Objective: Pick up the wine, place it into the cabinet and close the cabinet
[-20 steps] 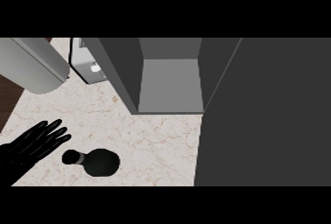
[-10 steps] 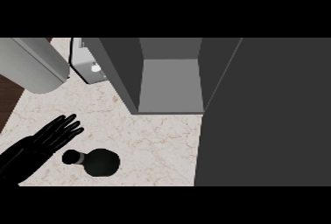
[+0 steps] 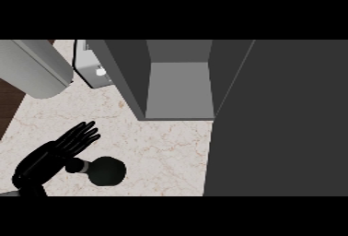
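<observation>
Since a second ago the black left robot hand (image 3: 51,156) had slid up and to the right across the surface, its fingertips further from the lower-left corner and its palm now up against the neck of the bottle; the bottle itself had not shifted. Robot hand wide open: fingers straight, slightly fanned, pointing up-right, holding nothing. Neck end overlapped the palm's edge in the head view; actual contact could not be told.

The dark, glossy round-bodied wine bottle (image 3: 107,171) was seen from above on the pale, brown-veined marble surface (image 3: 163,147), near the lower edge, left of centre. Its bulbous body lay to the right and its short narrow neck pointed left toward the hand. It was outside the cabinet and well apart from the opening.

The boxy matte grey cabinet (image 3: 178,90) stood open at upper centre, with flat lighter grey inner panels and darker side walls. The flat dark grey cabinet door (image 3: 279,120) filled the right side as a smooth, featureless slab swung outward.

At upper left was a smooth light grey rounded body (image 3: 31,67), and beside it a small silver box (image 3: 94,69) with a white round knob (image 3: 101,72), just left of the cabinet wall. A dark brown wood-grain strip (image 3: 8,103) showed along the left edge beyond the marble.
</observation>
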Tool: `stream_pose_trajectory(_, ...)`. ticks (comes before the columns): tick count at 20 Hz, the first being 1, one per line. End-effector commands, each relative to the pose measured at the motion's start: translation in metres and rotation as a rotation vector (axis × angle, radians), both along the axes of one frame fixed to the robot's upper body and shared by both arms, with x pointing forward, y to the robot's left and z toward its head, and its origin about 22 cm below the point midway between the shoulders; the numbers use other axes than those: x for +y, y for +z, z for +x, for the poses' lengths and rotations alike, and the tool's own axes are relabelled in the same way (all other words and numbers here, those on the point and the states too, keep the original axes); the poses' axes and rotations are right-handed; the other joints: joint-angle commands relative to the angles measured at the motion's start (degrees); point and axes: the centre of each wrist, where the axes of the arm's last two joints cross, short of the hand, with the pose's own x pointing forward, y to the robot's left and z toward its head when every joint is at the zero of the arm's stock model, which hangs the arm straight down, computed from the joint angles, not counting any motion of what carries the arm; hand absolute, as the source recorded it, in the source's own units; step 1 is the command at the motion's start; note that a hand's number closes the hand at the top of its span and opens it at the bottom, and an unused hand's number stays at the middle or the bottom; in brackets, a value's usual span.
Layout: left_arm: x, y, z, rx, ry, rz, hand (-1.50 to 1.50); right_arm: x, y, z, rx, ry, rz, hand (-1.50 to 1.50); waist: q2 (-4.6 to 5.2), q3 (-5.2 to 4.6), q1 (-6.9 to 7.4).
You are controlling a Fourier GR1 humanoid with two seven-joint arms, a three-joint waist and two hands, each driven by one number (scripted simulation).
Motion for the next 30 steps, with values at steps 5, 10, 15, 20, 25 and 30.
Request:
stream_pose_trajectory(5, -0.015, -0.020, 0.015, 0.011, -0.033, -0.010, -1.50, -0.010, 0.023, -0.022, -0.064, 0.025, 0.016, -1.50, 0.04, 0.00, 0.09)
stream_pose_trajectory(10, -0.014, -0.035, 0.015, 0.028, -0.036, -0.007, -1.50, -0.001, 0.012, -0.027, -0.046, 0.027, 0.041, -1.50, 0.01, -0.01, -0.02)
stream_pose_trajectory(15, -0.010, -0.051, 0.009, 0.020, -0.024, -0.012, -1.50, -0.005, 0.026, -0.031, -0.049, 0.051, 0.022, -1.50, 0.02, -0.07, -0.13)
stream_pose_trajectory(20, -0.019, -0.061, 0.015, 0.040, -0.024, 0.005, -1.50, -0.008, 0.020, -0.025, -0.063, 0.032, 0.025, -1.50, 0.08, -0.04, -0.33)
stream_pose_trajectory(25, -0.009, -0.067, 0.002, 0.036, -0.046, 0.018, -1.50, -0.001, 0.019, -0.034, -0.062, 0.036, 0.012, -1.50, -0.05, -0.05, -0.22)
stream_pose_trajectory(30, -0.029, -0.079, 0.013, 0.052, -0.044, 0.017, -1.50, 0.004, 0.010, -0.022, -0.057, 0.044, 0.040, -1.50, 0.06, -0.05, -0.34)
